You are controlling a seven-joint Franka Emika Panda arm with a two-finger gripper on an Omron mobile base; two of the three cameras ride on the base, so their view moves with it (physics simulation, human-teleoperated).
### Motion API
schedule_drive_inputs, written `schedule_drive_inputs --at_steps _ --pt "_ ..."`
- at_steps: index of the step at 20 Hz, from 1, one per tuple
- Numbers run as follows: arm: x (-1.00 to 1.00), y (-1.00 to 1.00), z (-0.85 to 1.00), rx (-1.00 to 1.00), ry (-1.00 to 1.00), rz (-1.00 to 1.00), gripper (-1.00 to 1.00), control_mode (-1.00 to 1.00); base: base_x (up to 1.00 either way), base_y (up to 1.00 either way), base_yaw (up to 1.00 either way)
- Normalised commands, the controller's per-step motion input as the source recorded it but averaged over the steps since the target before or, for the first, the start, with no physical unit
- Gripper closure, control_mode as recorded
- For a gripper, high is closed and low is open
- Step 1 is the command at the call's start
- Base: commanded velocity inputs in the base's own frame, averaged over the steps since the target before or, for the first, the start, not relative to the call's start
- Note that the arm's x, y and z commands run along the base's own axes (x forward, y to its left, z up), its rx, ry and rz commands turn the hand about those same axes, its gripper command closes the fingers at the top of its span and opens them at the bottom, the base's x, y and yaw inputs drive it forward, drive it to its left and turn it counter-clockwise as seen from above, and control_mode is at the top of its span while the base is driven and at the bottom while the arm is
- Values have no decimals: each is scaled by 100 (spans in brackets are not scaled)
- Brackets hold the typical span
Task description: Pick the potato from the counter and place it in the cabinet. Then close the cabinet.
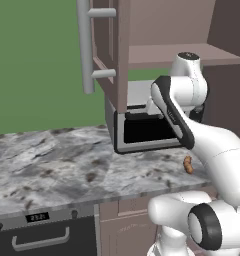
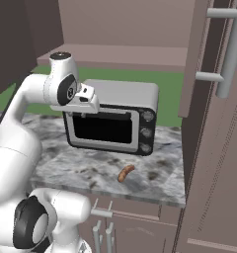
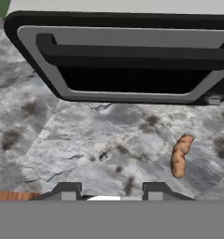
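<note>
The potato (image 3: 180, 156) is lying on the desk (image 3: 76, 140) just in front of the toaster oven (image 3: 128, 60), off to one side of the fingers (image 3: 67, 190), which are standing spread with nothing between them. The risk is that a straight descent is going to miss the small lump or nudge it so it rolls toward the desk edge. The arm is also working close under the open cabinet (image 2: 209, 123) door, which it could be clipping on the lift.
</note>
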Motion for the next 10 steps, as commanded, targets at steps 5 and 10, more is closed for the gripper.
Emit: schedule_drive_inputs --at_steps 5,10 --pt "-12 -23 -8 1 0 0 -100 -100 0 0 0" --pt "-29 -53 -27 5 0 -3 -100 -100 0 0 0"
